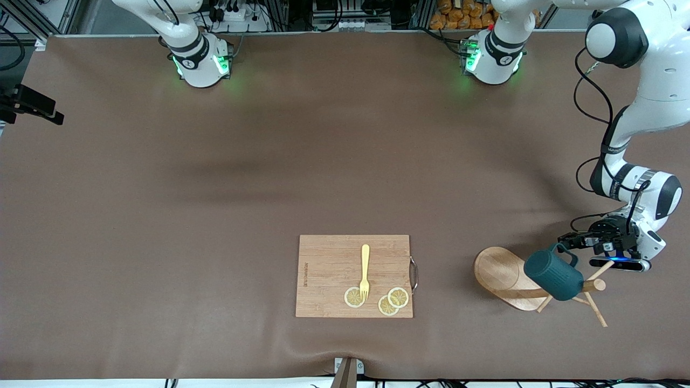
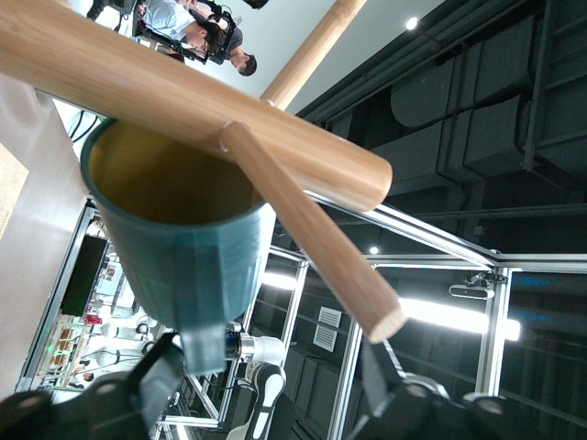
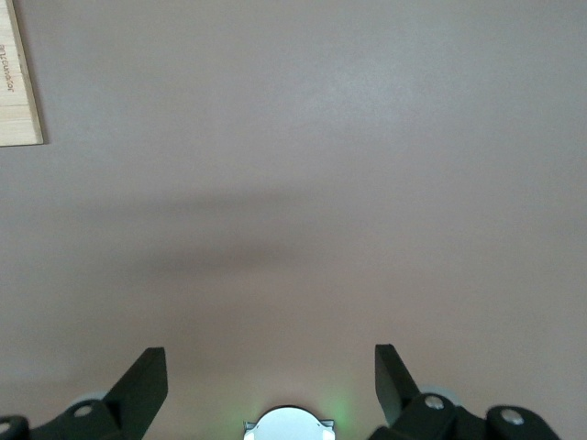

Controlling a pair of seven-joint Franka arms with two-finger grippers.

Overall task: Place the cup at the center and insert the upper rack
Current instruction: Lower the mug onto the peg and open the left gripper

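Note:
The upper rack [image 1: 498,272], a light wooden mug tree, stands upright toward the left arm's end of the table, on its disc base. The dark teal cup [image 1: 554,275] hangs on its pole and pegs. In the left wrist view the pole [image 2: 183,92] crosses above the cup [image 2: 174,247], whose yellowish inside shows. My left gripper [image 1: 566,241] is at the cup's handle [image 2: 202,341]. Its fingers are open, and the handle sits between them close to one finger [image 2: 156,385]. My right gripper [image 3: 271,380] hangs open over bare table, holding nothing.
A rectangular wooden cutting board [image 1: 334,269] lies nearer the front camera at mid-table, carrying a yellow fork [image 1: 365,269] and lemon slices [image 1: 399,297]. Its metal handle [image 1: 414,274] faces the rack. One corner of the board [image 3: 18,73] shows in the right wrist view.

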